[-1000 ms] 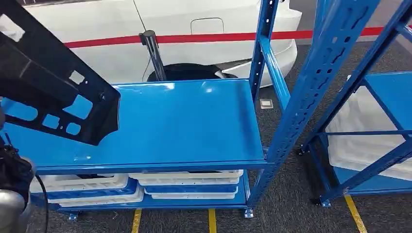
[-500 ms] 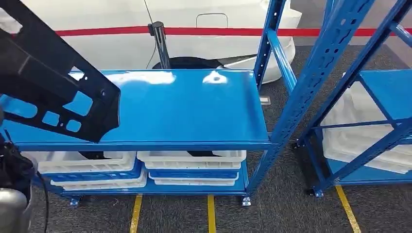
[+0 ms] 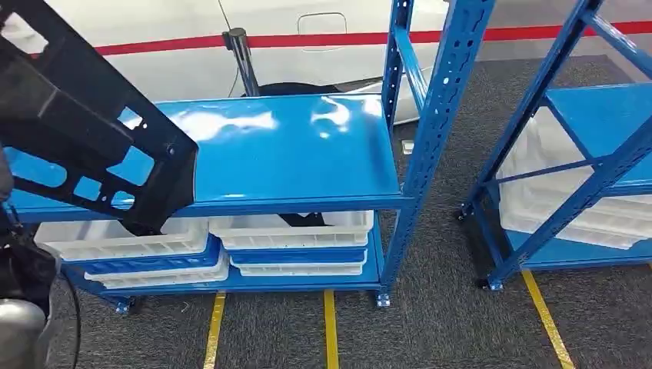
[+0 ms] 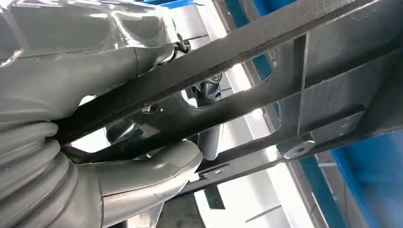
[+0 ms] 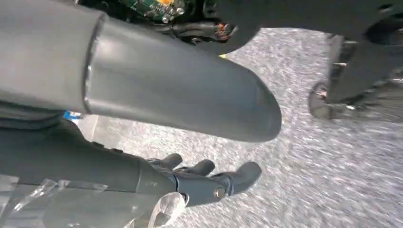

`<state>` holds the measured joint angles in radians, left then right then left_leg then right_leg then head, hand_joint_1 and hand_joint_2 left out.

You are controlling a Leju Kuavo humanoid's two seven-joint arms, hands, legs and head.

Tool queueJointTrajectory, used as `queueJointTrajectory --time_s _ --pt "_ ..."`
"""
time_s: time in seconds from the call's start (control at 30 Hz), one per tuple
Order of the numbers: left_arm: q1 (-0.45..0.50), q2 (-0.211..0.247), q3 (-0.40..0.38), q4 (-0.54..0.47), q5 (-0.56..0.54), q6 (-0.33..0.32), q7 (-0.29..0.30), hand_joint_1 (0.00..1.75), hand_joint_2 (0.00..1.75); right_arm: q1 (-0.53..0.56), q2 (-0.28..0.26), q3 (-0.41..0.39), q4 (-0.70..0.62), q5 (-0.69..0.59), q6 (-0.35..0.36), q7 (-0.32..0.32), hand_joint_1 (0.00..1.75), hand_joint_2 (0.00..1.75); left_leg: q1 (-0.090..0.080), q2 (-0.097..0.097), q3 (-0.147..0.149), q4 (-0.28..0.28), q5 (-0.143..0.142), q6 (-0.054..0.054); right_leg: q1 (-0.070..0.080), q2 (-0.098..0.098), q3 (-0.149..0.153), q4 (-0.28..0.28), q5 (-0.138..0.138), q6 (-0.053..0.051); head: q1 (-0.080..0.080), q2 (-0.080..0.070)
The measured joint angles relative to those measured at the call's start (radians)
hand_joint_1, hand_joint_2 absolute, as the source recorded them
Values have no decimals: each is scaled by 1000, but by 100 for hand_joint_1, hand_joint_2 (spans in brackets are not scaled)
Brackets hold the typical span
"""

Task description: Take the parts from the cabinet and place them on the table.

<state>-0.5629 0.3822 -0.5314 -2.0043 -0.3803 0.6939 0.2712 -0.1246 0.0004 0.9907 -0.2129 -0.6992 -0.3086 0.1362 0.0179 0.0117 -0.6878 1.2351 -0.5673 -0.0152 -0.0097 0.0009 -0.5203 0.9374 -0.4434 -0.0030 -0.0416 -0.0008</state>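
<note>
The part (image 3: 84, 131) was a large, flat black plastic panel pierced with rectangular cut-outs and small holes, with raised ribs along its back. It was held off the shelves, tilted, its lower corner hanging in front of the edge of the cabinet's (image 3: 292, 154) glossy blue upper shelf at the left. In the left wrist view the left robot hand (image 4: 109, 142) gripped one of its bars, the thick grey thumb pressed against the underside of the part (image 4: 285, 71).
</note>
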Motion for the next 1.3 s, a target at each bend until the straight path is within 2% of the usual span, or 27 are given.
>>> queueJointTrajectory --time_s 0.03,0.1,0.17,0.2,0.23,0.33,0.37,0.43,0.5,0.53,0.57,0.6,0.67,0.7,0.73,0.83,0.87,0.9,0.97,1.0,1.03,1.1,1.17,1.2,1.23,1.27,1.3 --pt "0 0 -1 0 0 0 0 175 175 0 0 0 0 0 0 0 0 0 0 0 -5 43 -1 -1 1 0 -14 0 10 0 0 0" --pt "-1 0 -2 0 0 0 0 175 175 0 0 0 0 0 0 0 0 0 0 0 44 0 58 3 1 1 -39 1 28 2 0 0" --pt "-4 0 -3 0 0 0 0 175 175 0 1 0 0 0 0 0 0 0 -3 -2 167 -180 112 15 2 4 -57 1 46 8 0 0" --pt "-8 0 -3 0 0 0 0 175 175 -1 3 0 0 1 0 0 0 0 -7 -3 230 -263 103 21 4 5 -63 2 52 12 0 0" --pt "-13 0 -3 0 0 1 0 175 175 -1 3 1 0 1 0 0 0 0 -12 -4 260 -328 95 29 8 5 -67 4 59 17 0 0" --pt "-10 0 -4 0 0 1 0 175 175 1 3 1 0 5 -1 0 0 0 -16 -2 236 -326 104 44 8 5 -81 2 86 34 0 0" --pt "-10 0 -5 0 1 2 1 175 175 2 2 1 0 6 -1 0 0 0 -4 1 230 -332 118 54 7 5 -92 4 82 39 0 0" --pt "-11 0 -5 0 1 2 0 175 175 1 2 2 0 6 0 0 0 0 -7 3 207 -331 138 67 5 5 -130 106 -32 46 3 0" --pt "-11 0 -6 0 3 2 0 175 175 2 2 2 0 7 0 0 0 0 -10 3 182 -329 158 70 4 4 -181 278 -131 52 6 0" --pt "-10 0 -6 0 5 2 0 175 175 2 2 2 0 6 0 0 0 0 -11 3 169 -329 168 70 4 4 -192 341 -141 54 6 0" --pt "-9 0 -6 0 8 1 0 175 175 2 2 2 0 7 0 0 0 0 -12 3 158 -328 176 69 3 4 -180 350 -123 54 6 0" --pt "-8 0 -7 0 9 1 0 175 175 1 2 2 0 7 0 0 0 0 -12 3 146 -326 184 68 3 4 -147 316 -88 53 6 0" --pt "-8 0 -7 0 10 1 0 175 175 0 2 2 0 7 0 0 0 0 -13 2 126 -319 197 64 4 4 -35 156 -27 42 6 0" --pt "-9 0 -6 0 10 1 0 175 175 -1 0 2 0 7 -1 0 0 0 -13 2 120 -315 202 60 7 5 32 64 -29 34 6 0" --pt "-9 0 -5 0 10 2 0 175 175 -1 -3 2 0 7 -1 0 0 0 -19 2 113 -308 206 55 14 4 74 -12 -40 30 6 0" --pt "-7 0 -6 0 11 2 0 175 175 -4 -3 2 0 7 -1 0 0 0 -14 6 102 -309 231 37 18 5 61 -14 -36 19 6 0" --pt "-6 1 -6 0 11 2 0 175 175 -2 -1 2 0 7 -1 0 0 0 -16 5 95 -306 228 33 5 2 54 -22 -23 11 6 0" --pt "-7 1 -5 0 11 4 0 175 175 -4 -1 2 0 7 -1 0 0 0 -12 -1 82 -279 188 26 5 0 45 -21 -13 8 3 0" --pt "-5 2 -5 -1 12 4 0 175 175 -4 -2 2 0 7 -1 0 0 0 -5 -1 35 -131 64 9 5 -4 22 -20 7 -3 2 0" --pt "-2 2 -5 -1 13 5 0 175 175 -4 -2 2 0 6 -1 0 0 0 -2 -1 13 -52 22 2 5 -4 9 -20 17 -3 2 0" --pt "1 2 -6 -1 14 5 0 175 175 -4 -2 2 0 6 -1 -1 0 0 0 -1 1 8 4 -2 5 -4 -5 -19 27 -2 2 0" --pt "3 2 -6 -1 16 2 0 175 175 -4 -2 2 0 6 -1 -2 0 0 5 -1 31 12 50 -8 3 -4 -35 -17 47 3 2 0" --pt "2 2 -6 -1 16 -3 -1 175 175 -4 -2 2 0 5 -1 -3 0 0 9 -1 132 -132 123 -12 0 -3 -62 -11 64 11 2 0" --pt "2 2 -6 -2 16 -3 -3 175 175 -4 -2 2 0 5 -2 -3 0 0 12 -1 197 -227 126 -14 1 -1 -71 -5 70 19 2 0" --pt "1 2 -6 -3 17 -3 -3 175 175 -4 -3 2 0 5 -2 -4 0 0 5 -6 241 -305 103 -10 6 0 -81 0 75 24 1 0" --pt "1 2 -6 -3 18 -3 -3 175 175 -4 -3 2 0 4 -2 -5 0 0 3 -9 246 -324 95 6 7 0 -85 0 86 30 3 0" --pt "3 2 -6 -3 18 -3 -3 175 175 -4 -3 2 0 3 -2 -5 0 0 -1 -8 236 -320 98 9 6 0 -89 -1 95 34 3 0"
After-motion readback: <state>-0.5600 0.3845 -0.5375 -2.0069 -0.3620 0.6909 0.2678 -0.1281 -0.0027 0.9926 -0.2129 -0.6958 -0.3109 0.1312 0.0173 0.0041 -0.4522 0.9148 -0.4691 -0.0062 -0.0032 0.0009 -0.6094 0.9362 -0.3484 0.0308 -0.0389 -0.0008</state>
